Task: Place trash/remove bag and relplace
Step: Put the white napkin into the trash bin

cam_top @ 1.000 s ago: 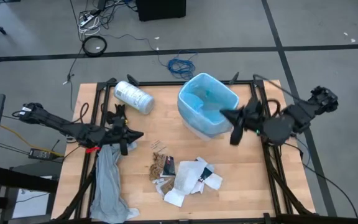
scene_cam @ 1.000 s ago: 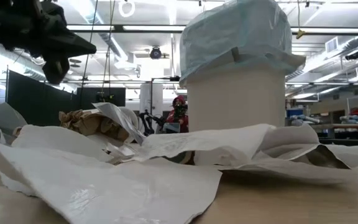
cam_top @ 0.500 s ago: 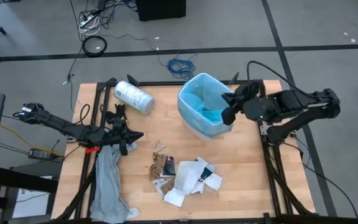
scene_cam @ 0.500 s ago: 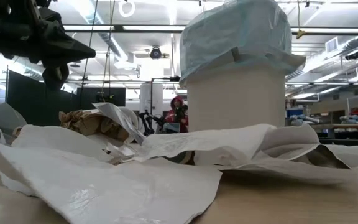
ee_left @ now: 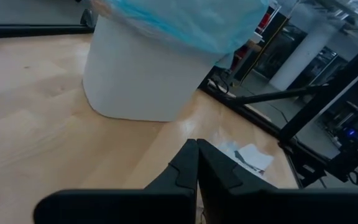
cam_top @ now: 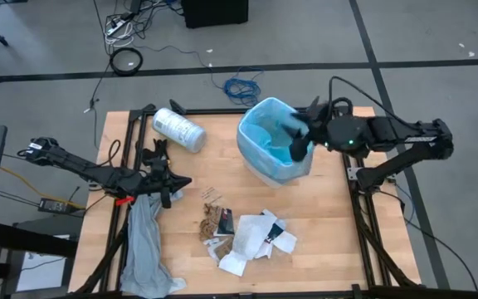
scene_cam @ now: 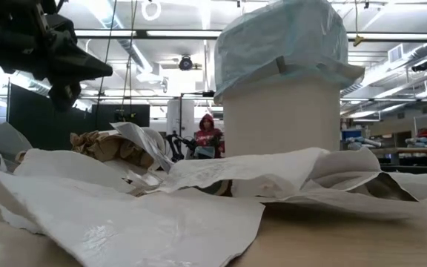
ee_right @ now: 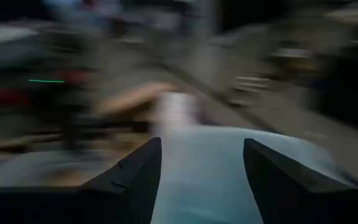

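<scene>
My right end effector hangs over the bin, fingers apart, so trash would fall into the bag below; nothing visibly held. Left end effector, fingers together, waits.

I see the bin at tabletop rear, bag lining it, right gripper over its rim; trash in front; roll rear-left; left gripper left.

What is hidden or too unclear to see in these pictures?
- Bottom of the bin, high view: the right gripper hangs over its blue bag.
- Right wrist view: smeared by motion; only its open fingers read.
- Scraps, high view: too small to identify.
- Low view: the scraps in front hide the bin's foot.
</scene>
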